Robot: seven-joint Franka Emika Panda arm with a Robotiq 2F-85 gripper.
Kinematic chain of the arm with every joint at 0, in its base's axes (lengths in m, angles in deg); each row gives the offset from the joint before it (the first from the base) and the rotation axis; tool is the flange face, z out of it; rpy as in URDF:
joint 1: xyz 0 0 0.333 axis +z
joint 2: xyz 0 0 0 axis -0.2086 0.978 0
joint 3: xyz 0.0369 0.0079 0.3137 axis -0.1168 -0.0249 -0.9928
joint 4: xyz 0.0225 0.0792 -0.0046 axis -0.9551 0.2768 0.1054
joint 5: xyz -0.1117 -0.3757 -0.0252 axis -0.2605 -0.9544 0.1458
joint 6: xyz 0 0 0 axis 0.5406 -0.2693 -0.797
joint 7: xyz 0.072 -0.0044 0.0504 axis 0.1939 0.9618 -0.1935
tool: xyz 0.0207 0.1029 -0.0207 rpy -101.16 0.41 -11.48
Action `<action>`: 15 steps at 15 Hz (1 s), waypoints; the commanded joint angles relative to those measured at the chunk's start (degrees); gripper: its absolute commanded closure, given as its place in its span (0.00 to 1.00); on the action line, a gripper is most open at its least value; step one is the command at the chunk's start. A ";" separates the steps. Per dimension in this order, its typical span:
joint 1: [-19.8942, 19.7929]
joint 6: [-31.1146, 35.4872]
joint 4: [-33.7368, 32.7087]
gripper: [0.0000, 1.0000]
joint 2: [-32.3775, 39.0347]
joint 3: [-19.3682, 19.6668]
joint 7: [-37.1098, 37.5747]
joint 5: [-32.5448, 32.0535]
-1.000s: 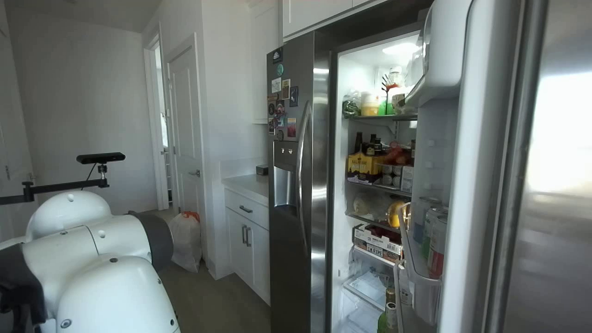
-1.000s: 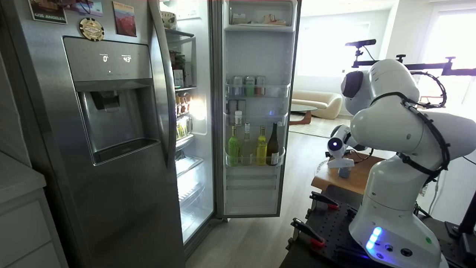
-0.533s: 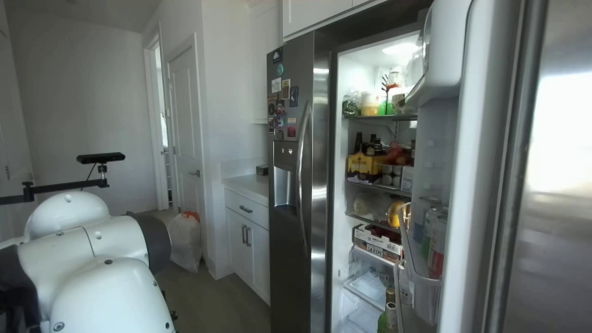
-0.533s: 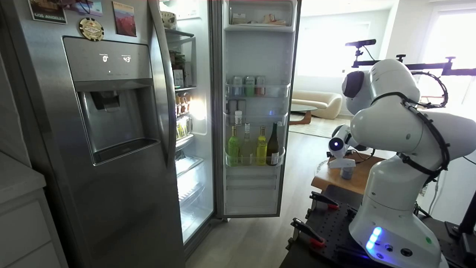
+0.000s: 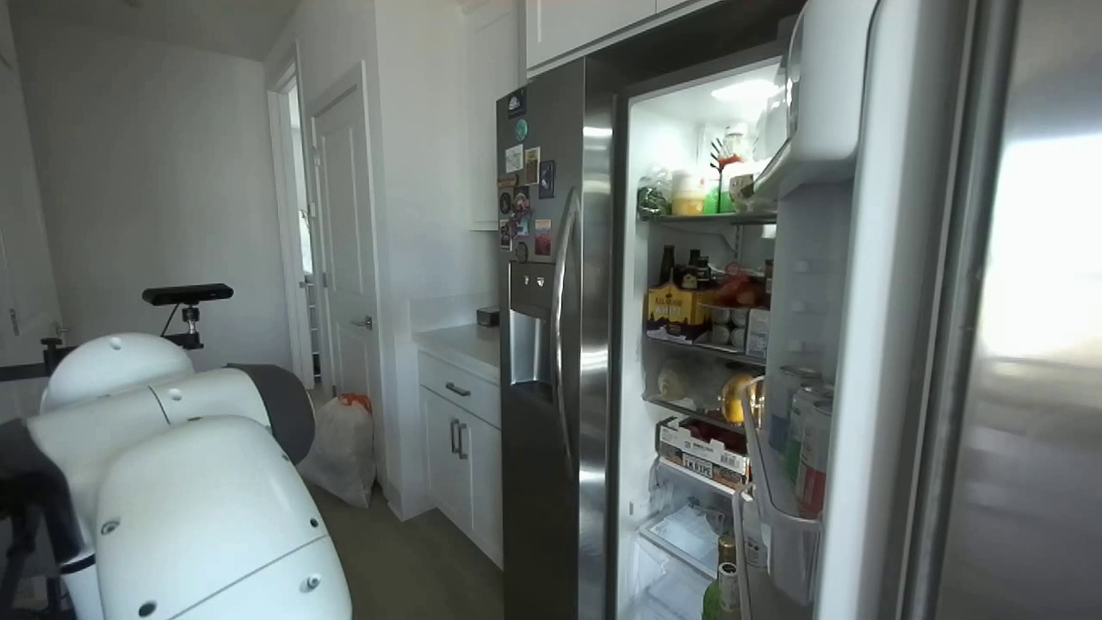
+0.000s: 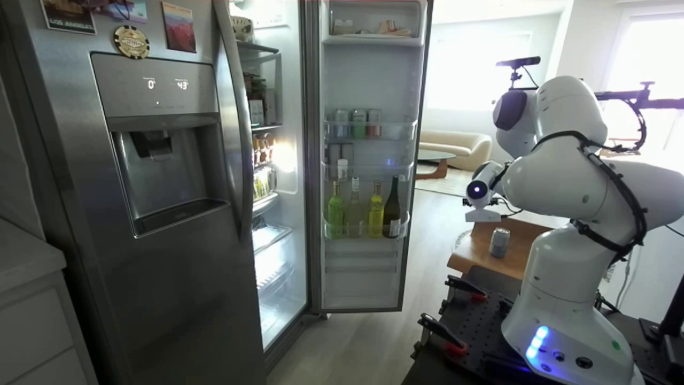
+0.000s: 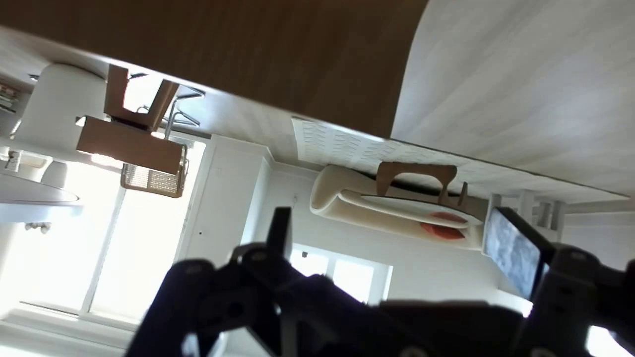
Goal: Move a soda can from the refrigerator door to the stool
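Observation:
A pale silvery soda can (image 6: 499,242) stands on the brown wooden stool (image 6: 473,259) in an exterior view. The stool's top edge (image 7: 238,59) also shows in the upside-down wrist view, with no can in sight there. My gripper (image 7: 399,230) is open, with nothing between its spread fingers. In the exterior view the wrist is up and to the left of the can, apart from it, and hides the fingers. The refrigerator door (image 6: 368,280) is open; it also shows in an exterior view (image 5: 913,344).
Three more cans (image 6: 358,123) stand in an upper door bin, with bottles (image 6: 375,214) lower down. The arm's base stands on a black cart (image 6: 475,321) with clamps beside the stool. A sofa (image 7: 327,191) and coffee table (image 7: 416,171) are farther off.
The wrist has risen, and the can beneath it, partly covered before, is now in full view standing on the stool. The upper arm has shifted slightly. The refrigerator door has not moved.

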 commanded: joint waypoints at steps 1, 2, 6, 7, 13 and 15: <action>-0.33 4.64 3.63 0.00 -7.62 -1.23 0.47 2.46; 0.20 6.77 4.82 0.00 -9.69 -1.07 -0.98 4.91; 2.16 16.86 9.80 0.00 -17.11 0.82 -6.26 15.20; 2.74 19.42 11.32 0.00 -18.75 1.60 -8.37 18.46; 10.61 31.86 24.66 0.00 -27.06 11.88 -24.50 38.30; 10.75 32.58 30.83 0.00 -29.31 12.18 -34.07 46.33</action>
